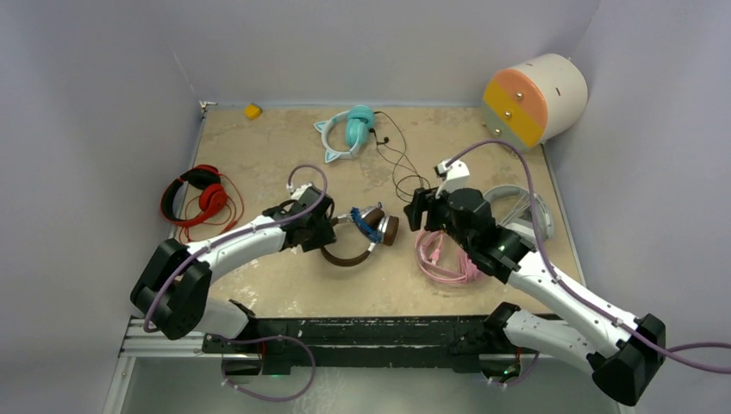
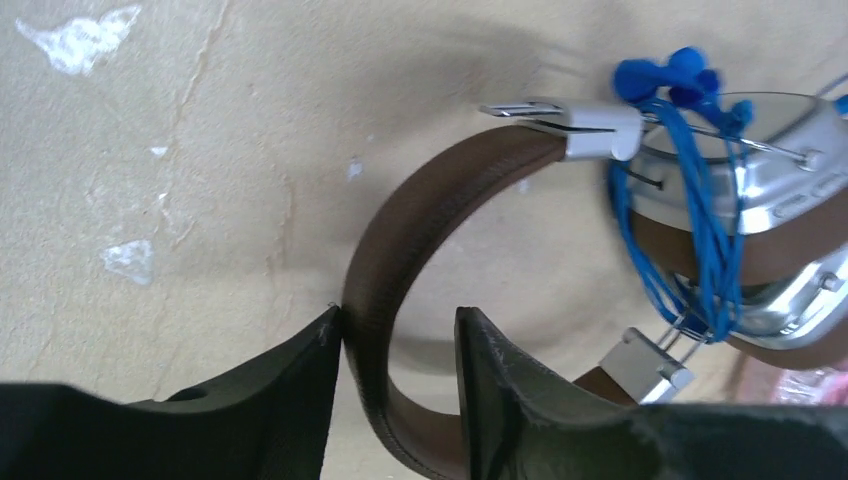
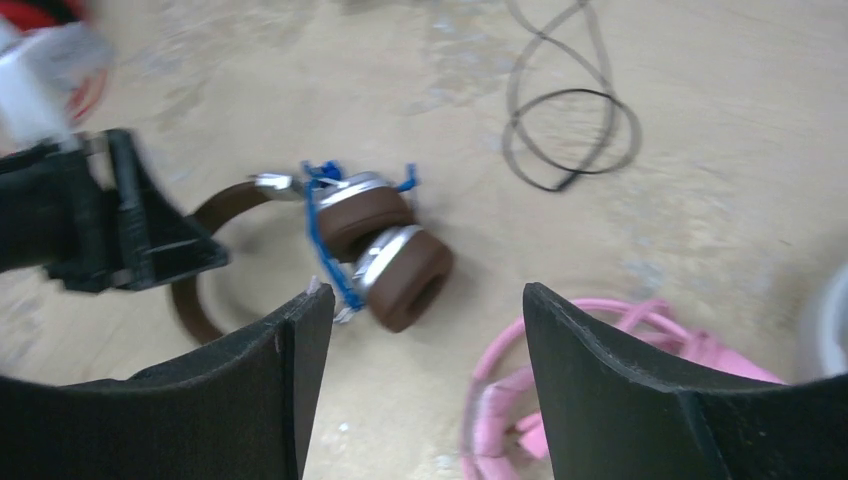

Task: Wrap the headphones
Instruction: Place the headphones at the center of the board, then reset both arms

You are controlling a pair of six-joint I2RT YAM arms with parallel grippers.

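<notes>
Mid-task at the two-armed rig: a pair of brown headphones [image 1: 369,229] lies at the centre of the sandy worktop [image 1: 284,164], between the two pincers. Its blue cord [image 2: 700,235] is wound round the silver-backed cups [image 3: 395,255], which sit folded together at the right-hand end. The brown headband [image 2: 400,215] loops away from them toward the left arm. The pair's long axis thus runs roughly across the worktop, band to the left and cups to the right.

The left pincer [image 1: 326,231] straddles that headband with its jaws parted. One finger [image 2: 300,370] touches the outside of the band, and the other stands off from it with a gap showing, so the band sits between them unclamped. The right pincer [image 1: 415,212] hangs wide open and empty just to the right of the cups. The pink headphones [image 1: 444,259] lie on the worktop close beneath it, their cord bunched loose.

A grey-white pair [image 1: 521,203] shows partly under the right arm. The left arm is plainly the nearer to the brown pair. With that cord looking wrapped, the next pair to hand appears to be the pink one, nearest the right pincer. A teal cat-eared pair [image 1: 345,131] trails a loose black cable [image 3: 570,120] at the back, and a red pair [image 1: 196,197] rests at the far left.
</notes>
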